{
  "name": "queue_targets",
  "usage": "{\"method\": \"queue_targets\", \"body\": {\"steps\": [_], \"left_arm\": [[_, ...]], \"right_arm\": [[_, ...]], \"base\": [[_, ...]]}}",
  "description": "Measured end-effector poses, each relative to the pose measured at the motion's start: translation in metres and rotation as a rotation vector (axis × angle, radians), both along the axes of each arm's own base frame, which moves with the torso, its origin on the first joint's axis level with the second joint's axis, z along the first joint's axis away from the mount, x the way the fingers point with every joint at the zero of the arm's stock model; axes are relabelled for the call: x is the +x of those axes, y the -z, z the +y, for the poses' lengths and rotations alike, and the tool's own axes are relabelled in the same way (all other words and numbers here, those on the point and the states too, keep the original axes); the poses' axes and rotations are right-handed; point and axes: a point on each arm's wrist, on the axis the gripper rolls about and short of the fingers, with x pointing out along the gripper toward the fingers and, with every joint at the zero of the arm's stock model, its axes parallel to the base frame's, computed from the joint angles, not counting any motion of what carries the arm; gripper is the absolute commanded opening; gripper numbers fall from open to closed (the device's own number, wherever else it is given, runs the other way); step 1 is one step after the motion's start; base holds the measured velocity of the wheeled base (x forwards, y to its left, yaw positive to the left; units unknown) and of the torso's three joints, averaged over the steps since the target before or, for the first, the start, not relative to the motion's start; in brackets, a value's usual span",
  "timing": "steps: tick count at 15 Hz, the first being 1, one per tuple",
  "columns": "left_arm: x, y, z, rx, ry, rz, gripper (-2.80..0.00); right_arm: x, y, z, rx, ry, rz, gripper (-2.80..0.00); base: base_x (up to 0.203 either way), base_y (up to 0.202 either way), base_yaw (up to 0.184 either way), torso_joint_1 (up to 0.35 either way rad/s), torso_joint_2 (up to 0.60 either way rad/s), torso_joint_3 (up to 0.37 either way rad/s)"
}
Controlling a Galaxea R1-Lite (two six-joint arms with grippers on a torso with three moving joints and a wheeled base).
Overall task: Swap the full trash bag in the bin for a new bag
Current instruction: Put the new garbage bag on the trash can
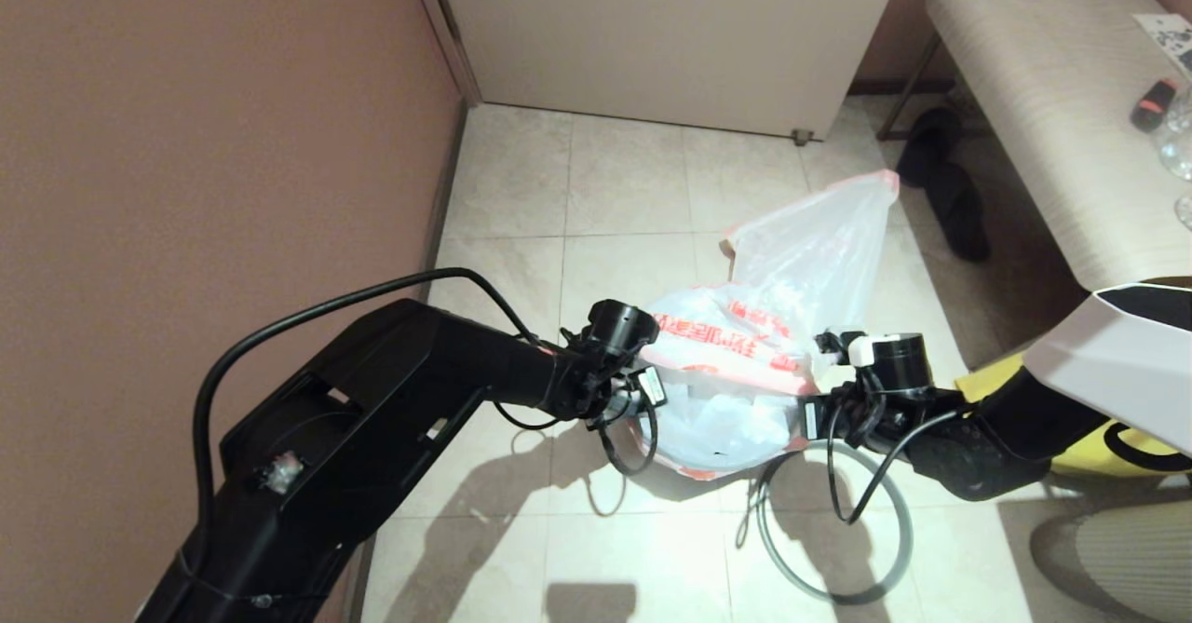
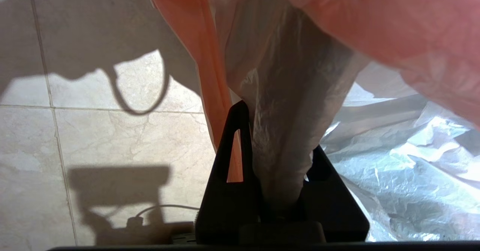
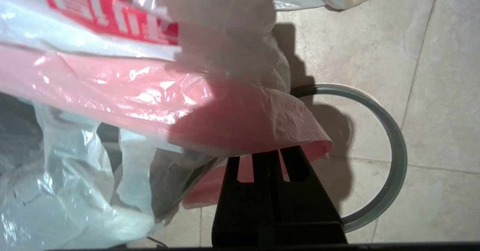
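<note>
Tiled floor (image 1: 615,185): both end effectors (image 2: 279,161) (image 3: 268,157) pinch the new bag (image 1: 736,362) stretched open.

The head camera looked down from high up at the tiled floor (image 1: 615,185) and both arms. Each wrist camera sat very close behind its fingers, and all three saw the new bag (image 1: 736,362).

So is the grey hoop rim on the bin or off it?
Off. The grey hoop rim lies flat on the floor tiles, beside the new bag, with bare tile showing inside it.
</note>
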Motion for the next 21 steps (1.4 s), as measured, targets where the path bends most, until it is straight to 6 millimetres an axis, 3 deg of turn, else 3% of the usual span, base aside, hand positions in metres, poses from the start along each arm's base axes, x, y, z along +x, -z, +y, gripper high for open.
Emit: {"method": "queue_targets", "body": {"steps": [12, 21], "left_arm": [[-0.024, 0.011, -0.011, 0.063, 0.158, 0.048, -2.8], [-0.041, 0.011, -0.015, 0.07, 0.286, 0.08, -2.8]], "right_arm": [[0.028, -0.022, -0.001, 0.014, 0.026, -0.056, -2.8], [0.032, -0.039, -0.002, 0.031, 0.023, -0.09, -2.8]], "base": [[0.0, 0.0, 0.0, 0.0, 0.0, 0.0], [0.0, 0.0, 0.0, 0.0, 0.0, 0.0]]}}
